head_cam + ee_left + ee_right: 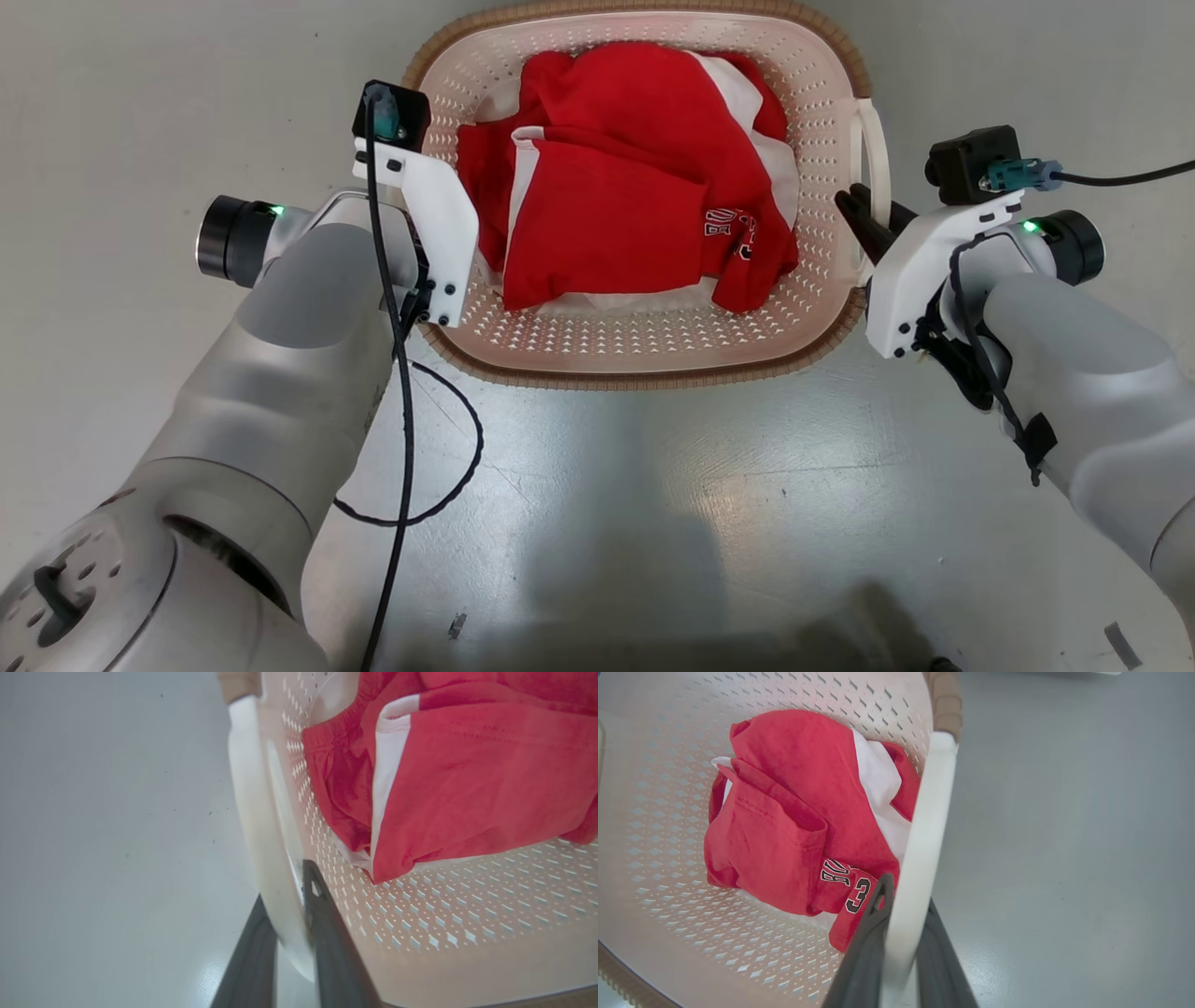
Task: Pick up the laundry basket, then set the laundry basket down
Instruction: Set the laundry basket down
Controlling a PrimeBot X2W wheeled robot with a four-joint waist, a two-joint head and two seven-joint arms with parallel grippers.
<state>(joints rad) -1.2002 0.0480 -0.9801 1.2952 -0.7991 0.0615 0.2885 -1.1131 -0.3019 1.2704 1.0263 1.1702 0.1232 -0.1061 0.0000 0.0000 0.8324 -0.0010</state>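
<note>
Where the head view looks straight down, the laundry basket (644, 338) sits at the top middle, between the two arms, its brown rim running all round. Whether its base touches the grey floor (653, 523) cannot be told. A crumpled red and white garment (635, 177) with black lettering lies inside it. The left gripper (287, 891) is at the basket's left handle (252, 812), its fingers drawn narrow with one dark finger on each side of the white bar. The right gripper (908, 896) clasps the right handle (929, 812) the same way, one finger inside the basket wall and one outside. Both pale forearms reach in from the lower corners, and a black cable (448, 467) loops below the left arm.
</note>
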